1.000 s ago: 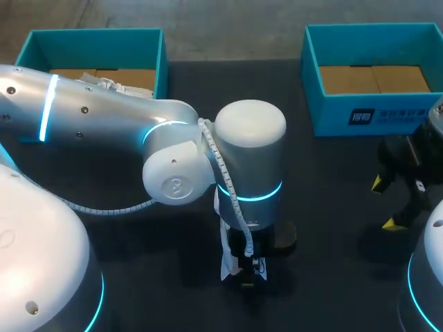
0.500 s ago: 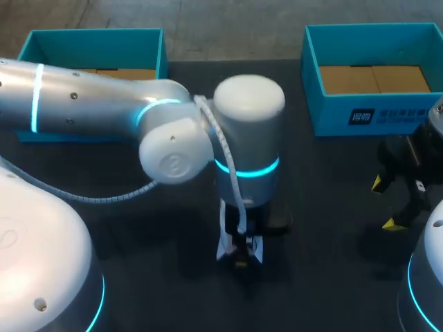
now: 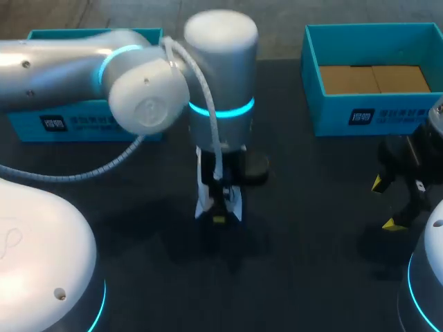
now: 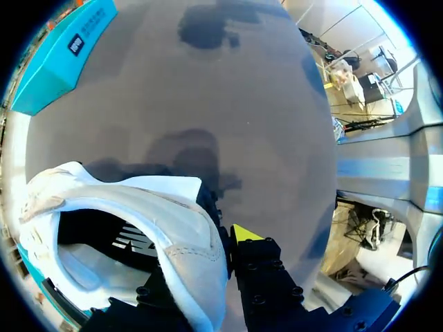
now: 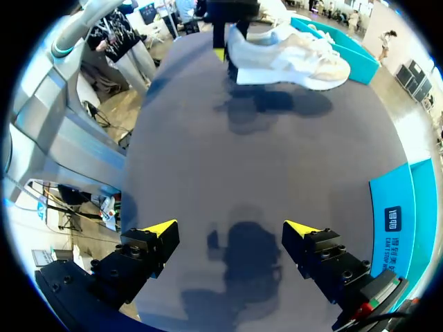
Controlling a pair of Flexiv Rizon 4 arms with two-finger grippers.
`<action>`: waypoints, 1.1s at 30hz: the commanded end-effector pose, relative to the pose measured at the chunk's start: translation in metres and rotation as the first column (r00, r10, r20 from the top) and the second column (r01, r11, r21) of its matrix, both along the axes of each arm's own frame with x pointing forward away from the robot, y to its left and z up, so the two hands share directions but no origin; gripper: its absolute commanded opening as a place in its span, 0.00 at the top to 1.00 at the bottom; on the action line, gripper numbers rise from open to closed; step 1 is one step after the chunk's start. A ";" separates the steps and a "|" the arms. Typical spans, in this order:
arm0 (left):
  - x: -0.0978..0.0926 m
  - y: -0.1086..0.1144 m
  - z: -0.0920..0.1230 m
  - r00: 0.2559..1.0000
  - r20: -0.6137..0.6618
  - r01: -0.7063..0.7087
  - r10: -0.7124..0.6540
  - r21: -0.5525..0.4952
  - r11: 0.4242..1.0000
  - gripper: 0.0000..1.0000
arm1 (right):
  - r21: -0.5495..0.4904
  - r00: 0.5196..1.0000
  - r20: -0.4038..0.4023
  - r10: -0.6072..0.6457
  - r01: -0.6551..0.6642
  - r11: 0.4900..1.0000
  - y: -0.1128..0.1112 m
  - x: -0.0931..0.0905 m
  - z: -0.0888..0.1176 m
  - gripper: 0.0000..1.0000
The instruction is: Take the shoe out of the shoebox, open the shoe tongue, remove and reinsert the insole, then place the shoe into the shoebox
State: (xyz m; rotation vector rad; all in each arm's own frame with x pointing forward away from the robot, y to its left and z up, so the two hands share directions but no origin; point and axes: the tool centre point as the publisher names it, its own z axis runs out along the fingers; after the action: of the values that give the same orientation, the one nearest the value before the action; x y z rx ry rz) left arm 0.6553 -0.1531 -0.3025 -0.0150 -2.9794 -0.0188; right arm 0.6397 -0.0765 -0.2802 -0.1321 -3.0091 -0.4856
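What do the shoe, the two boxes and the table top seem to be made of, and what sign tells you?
Shoe: off-white, matte upper with stitched panels, fabric or soft leather; unclear which. Left box and right box: likely cardboard, teal outside, plain brown flaps inside the right one. Table: dark, matte sheet, perhaps cloth or rubber.

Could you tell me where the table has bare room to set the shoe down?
Bare table lies between the left gripper, shut on the shoe, and the open right gripper, in front of the right shoebox. The left shoebox side is crowded under the left arm.
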 end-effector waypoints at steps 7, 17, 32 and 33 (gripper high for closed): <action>0.026 0.030 0.098 1.000 0.011 0.002 -0.002 0.001 1.000 1.00 | -0.003 1.000 0.002 -0.002 0.002 1.000 0.000 -0.001 -0.001 0.00; 0.041 0.037 0.157 0.989 0.073 -0.136 0.129 0.099 0.986 1.00 | -0.003 1.000 0.002 -0.002 0.002 1.000 0.000 -0.001 -0.001 0.00; 0.041 0.037 0.157 0.989 0.073 -0.136 0.129 0.099 0.986 1.00 | -0.003 1.000 0.002 -0.002 0.002 1.000 0.000 -0.001 -0.001 0.00; 0.041 0.037 0.157 0.989 0.073 -0.136 0.129 0.099 0.986 1.00 | -0.003 1.000 0.002 -0.002 0.002 1.000 0.000 -0.001 -0.001 0.00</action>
State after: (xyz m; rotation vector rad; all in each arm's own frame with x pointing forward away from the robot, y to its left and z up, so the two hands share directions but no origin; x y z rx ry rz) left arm 0.6966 -0.1172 -0.1462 0.1993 -3.0326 -0.1625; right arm 0.6397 -0.0765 -0.2802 -0.1326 -3.0091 -0.4855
